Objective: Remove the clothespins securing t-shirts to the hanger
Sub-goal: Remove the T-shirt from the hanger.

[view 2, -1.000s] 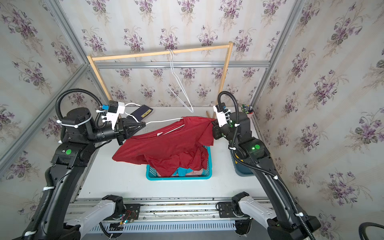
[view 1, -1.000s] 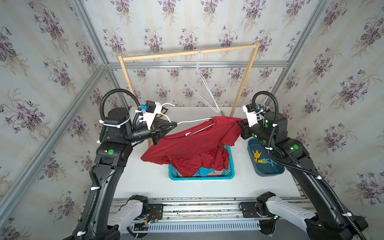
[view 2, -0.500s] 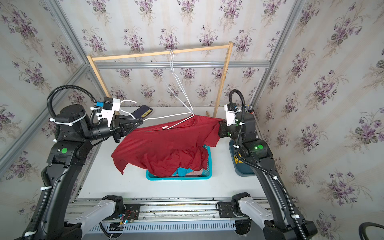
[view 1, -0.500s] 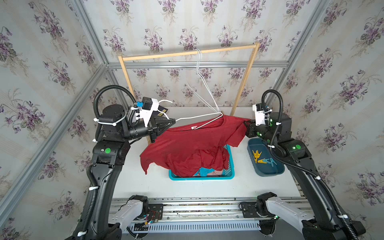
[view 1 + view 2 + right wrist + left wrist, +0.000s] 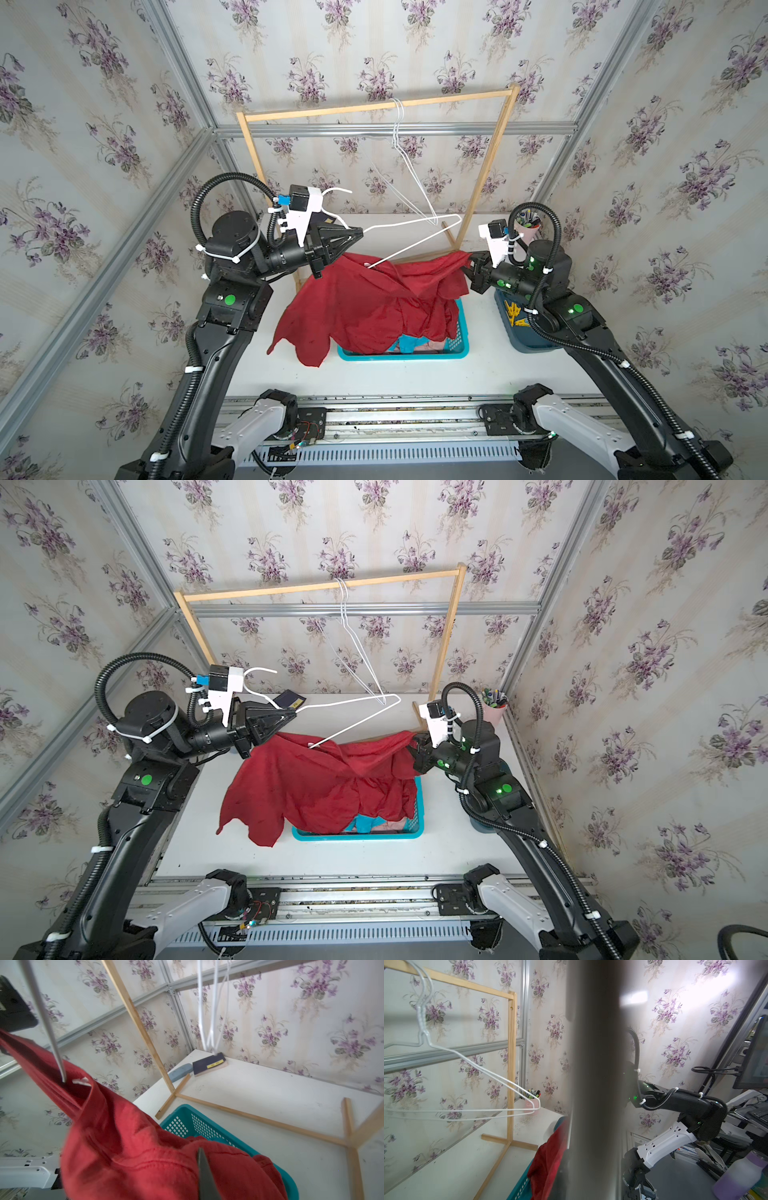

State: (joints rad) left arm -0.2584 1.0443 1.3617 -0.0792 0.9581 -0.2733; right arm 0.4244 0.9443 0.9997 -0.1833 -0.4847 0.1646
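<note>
In both top views my left gripper (image 5: 358, 232) (image 5: 293, 717) is shut on the neck of a white wire hanger (image 5: 415, 222) and holds it tilted above the table. Only one end of the hanger still sits inside the collar of the dark red t-shirt (image 5: 365, 307) (image 5: 135, 1147). My right gripper (image 5: 471, 266) (image 5: 415, 742) is shut on the shirt's shoulder, stretching it over the teal basket (image 5: 459, 347). A turquoise and a pink t-shirt (image 5: 409, 345) lie in the basket. Yellow clothespins (image 5: 513, 311) lie in a dark blue tub (image 5: 528, 345) under the right arm.
A wooden rack (image 5: 374, 109) stands at the back with bare white hangers (image 5: 399, 137) on its rail. A dark book (image 5: 207, 1064) and a blue case (image 5: 179, 1072) lie by its left foot. A pink pen cup (image 5: 528, 226) is at the back right.
The left arm has raised the hanger. The right gripper has pulled the red shirt towards me, so most of the hanger now stands bare.
</note>
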